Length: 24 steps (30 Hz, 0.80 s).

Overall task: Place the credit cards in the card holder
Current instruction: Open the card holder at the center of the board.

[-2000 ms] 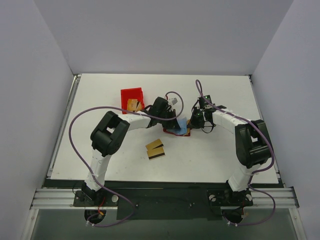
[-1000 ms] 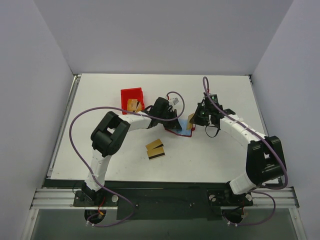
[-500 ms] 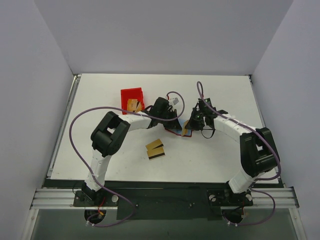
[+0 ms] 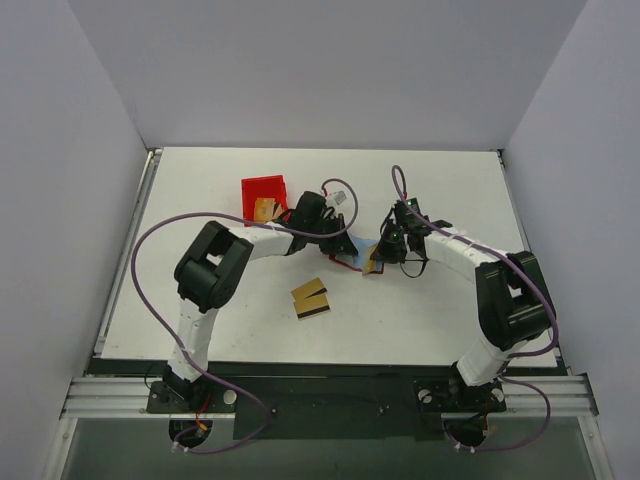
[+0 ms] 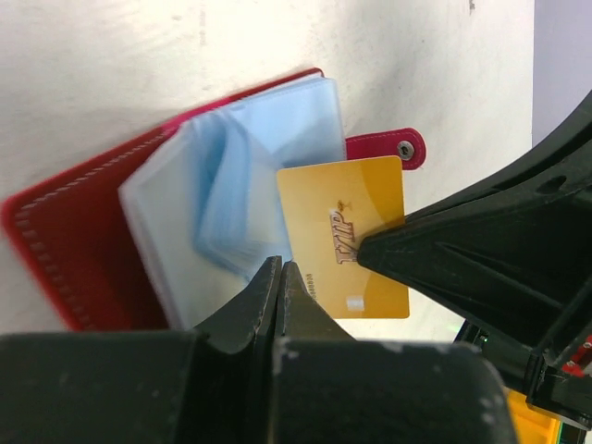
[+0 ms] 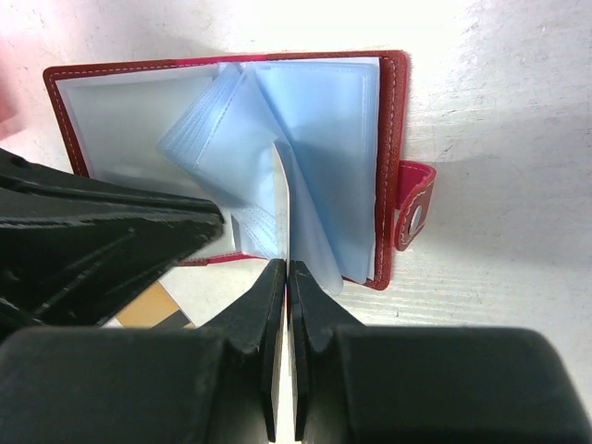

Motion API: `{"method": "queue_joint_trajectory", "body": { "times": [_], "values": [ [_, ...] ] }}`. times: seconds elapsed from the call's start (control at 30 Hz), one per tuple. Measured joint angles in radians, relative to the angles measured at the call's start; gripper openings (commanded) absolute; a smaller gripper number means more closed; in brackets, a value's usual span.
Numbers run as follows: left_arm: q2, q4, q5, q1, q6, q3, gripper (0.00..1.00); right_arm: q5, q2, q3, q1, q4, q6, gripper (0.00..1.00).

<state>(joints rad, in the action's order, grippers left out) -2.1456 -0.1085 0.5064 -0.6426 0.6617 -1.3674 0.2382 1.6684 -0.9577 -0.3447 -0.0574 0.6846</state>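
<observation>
From the overhead camera I see both arms meeting at mid-table over the card holder (image 5: 74,250). It lies open and flat on the white table (image 4: 450,180), with its light blue sleeves (image 6: 319,120) fanned upward and its snap tab (image 5: 393,148) sticking out to one side.

The right gripper (image 6: 286,270) is clenched on a gold credit card (image 5: 342,222). In its own camera I see the card edge-on, as a thin pale line running from the fingertips into the fan of sleeves. In the left wrist view the card's printed face shows, overlapping the outer edge of the sleeves, with the right arm's black finger covering the middle of one edge.

The left gripper (image 5: 281,270) is closed tight, its tips at the near edge of the sleeves and just beside the held card. I can't quite tell whether a sleeve is pinched between them or they only press against it.

The two black grippers crowd each other. Each wrist camera has the other arm's finger filling one side, and from above they hide most of the holder.

Two more loose cards (image 4: 311,298) lie overlapped on the table, nearer the arm bases. The red bin (image 4: 262,188) sits behind the left forearm with tan cards (image 4: 266,210) inside. A purple cable (image 4: 150,240) loops wide off the left arm.
</observation>
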Motion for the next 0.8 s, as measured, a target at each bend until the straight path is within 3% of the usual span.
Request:
{"method": "queue_joint_trajectory", "body": {
  "times": [0.37, 0.8],
  "values": [
    [0.034, -0.002, -0.039, 0.05, -0.006, 0.031, 0.0, -0.013, 0.0, -0.008, -0.003, -0.013, 0.0, 0.0],
    [0.034, 0.151, -0.152, 0.016, -0.093, -0.011, 0.0, -0.026, 0.0, -0.045, -0.003, -0.055, -0.004, 0.0]
  ]
}}
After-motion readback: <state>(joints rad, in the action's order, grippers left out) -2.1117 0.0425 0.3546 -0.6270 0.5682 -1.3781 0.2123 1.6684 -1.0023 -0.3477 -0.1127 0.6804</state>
